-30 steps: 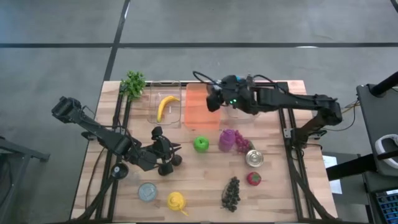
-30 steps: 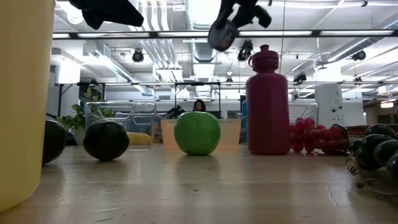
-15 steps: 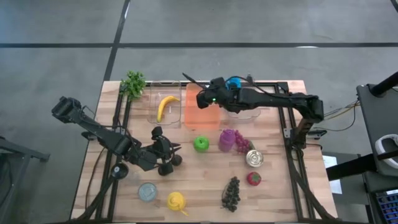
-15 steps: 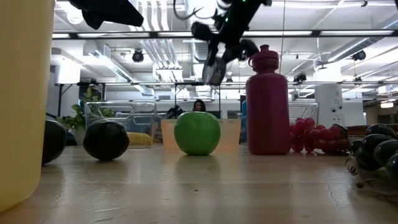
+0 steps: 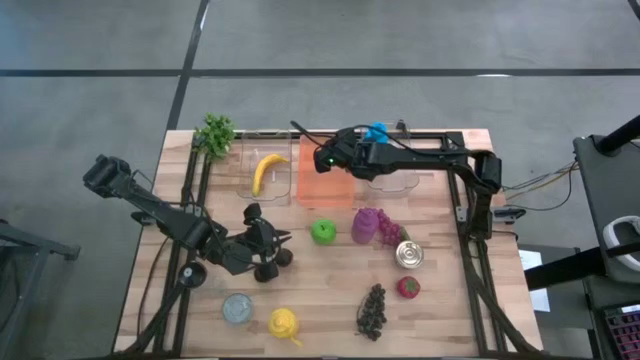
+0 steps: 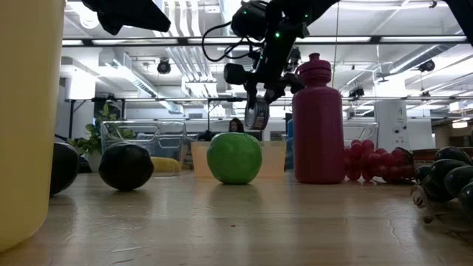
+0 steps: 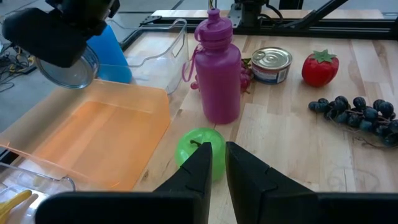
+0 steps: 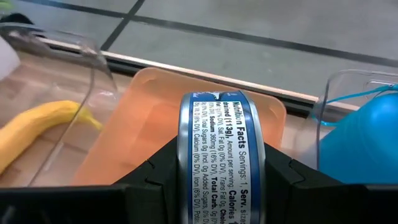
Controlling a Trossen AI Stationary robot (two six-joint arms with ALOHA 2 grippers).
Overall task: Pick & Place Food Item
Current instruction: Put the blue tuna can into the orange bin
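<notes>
Right wrist view: right pincer (image 8: pixel 222 171) pinching a can (image 8: pixel 222 140) above the empty orange bin (image 8: pixel 137 130).

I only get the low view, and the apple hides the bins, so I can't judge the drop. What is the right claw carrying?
Observer: The right claw grips a can with a blue nutrition label.
Operator: What is under it?
Observer: The orange bin; the can hangs above its floor.
Operator: Could the left arm get in the way?
Observer: Unlikely, I think. The left claw sits over the left-middle of the table, pointing at the apple, with nothing in it.
</notes>
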